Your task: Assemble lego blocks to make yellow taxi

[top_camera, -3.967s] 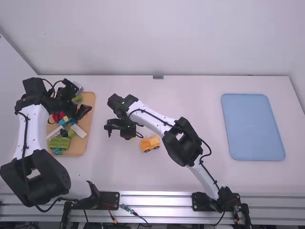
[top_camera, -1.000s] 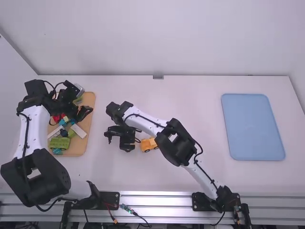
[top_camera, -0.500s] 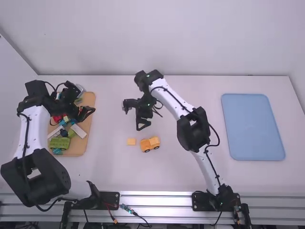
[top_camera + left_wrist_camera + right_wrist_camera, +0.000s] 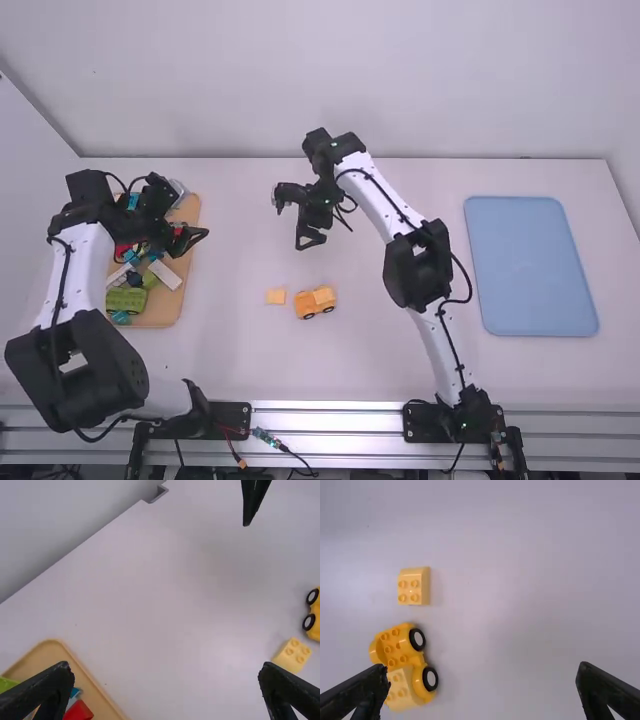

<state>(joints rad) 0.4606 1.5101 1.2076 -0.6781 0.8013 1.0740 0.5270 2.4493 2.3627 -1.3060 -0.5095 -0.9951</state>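
The white table bears a tan rectangular tray and a light-blue rectangular tray. Between them, a pale-yellow studded block lies near a yellow, black-wheeled toy car.

High camera: looking forward and down from above and behind left arm and right arm, taking in most of desk. Left wrist camera: looking down slantwise, nearer. Right wrist camera: facing steeply down, also nearer. All three sharing yellow block and toy car; high and left wrist also sharing wooden board and wall.
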